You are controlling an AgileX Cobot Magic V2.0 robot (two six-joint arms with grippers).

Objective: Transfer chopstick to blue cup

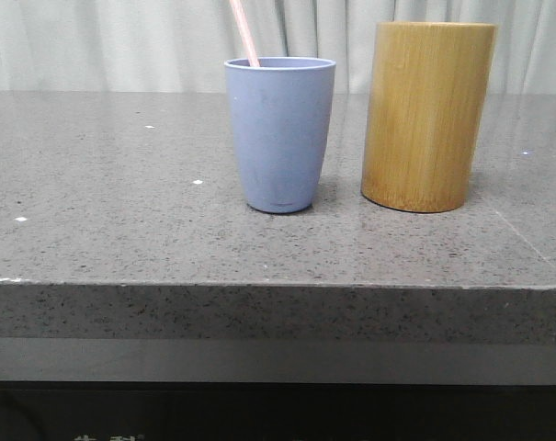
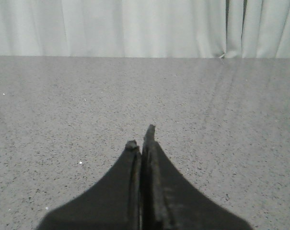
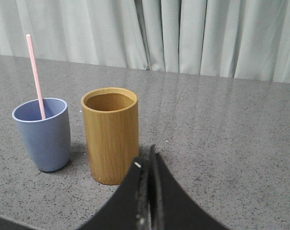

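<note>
— Fingers (image 3: 155, 165) of the right gripper (image 3: 145, 165) pressed flat together, nothing between them; same for the left gripper (image 2: 141, 139), clenched on nothing over bare table (image 2: 63, 110).

— And the chopstick (image 1: 244, 33)?

— Standing in the blue cup (image 1: 279, 134), lower end inside, leaning against the rim, upper end well above it. Seen from the right wrist too: pink stick (image 3: 35, 76) tilted in the blue cup (image 3: 42, 134), just beside the bamboo cylinder (image 3: 111, 135).

— So, transfer done?

— Looks done, judging by how things lie. Bamboo cylinder (image 1: 426, 116) open-topped, with nothing sticking out of it. Step in hand, most likely: pulling back and parking.

— How to do that well?

— Keep both arms well apart from the cups. Right gripper hangs near the cylinder, closer to the camera side; best to draw away from it, not sweep across. Any brush against the cylinder could nudge the cup next to it.

— Risk with the stick?

— Long and leaning, top-heavy above a light tapered tumbler. Could tip the cup or flick out if bumped. No need to touch it again. Slow, clean retreat; jaws may stay closed.
</note>
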